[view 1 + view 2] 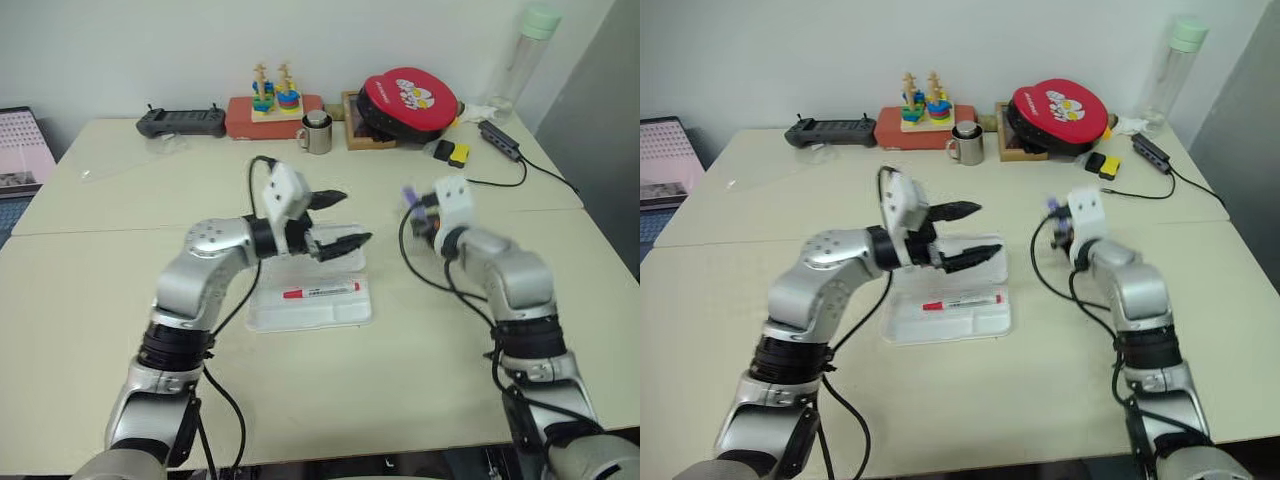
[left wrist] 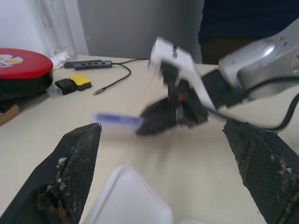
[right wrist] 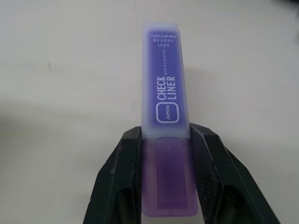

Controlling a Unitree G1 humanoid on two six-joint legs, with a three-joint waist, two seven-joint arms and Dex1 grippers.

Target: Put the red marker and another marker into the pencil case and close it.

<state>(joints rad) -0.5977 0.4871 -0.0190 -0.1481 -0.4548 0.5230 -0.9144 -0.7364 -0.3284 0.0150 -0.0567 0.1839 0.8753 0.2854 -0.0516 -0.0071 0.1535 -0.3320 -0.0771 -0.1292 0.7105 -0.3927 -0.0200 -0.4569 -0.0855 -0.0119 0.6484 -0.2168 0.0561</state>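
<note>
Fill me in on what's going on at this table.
The robot's right hand is clamped on a short light-purple highlighter, held above the table to the right of the flat white plastic pencil case. The case lies open with the slim red-capped marker already inside. The left hand hovers open over the case.

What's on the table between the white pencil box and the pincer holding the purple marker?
Just bare table, seen from the head camera: nothing lies between the pencil case and the right pincer gripping the purple marker.
</note>
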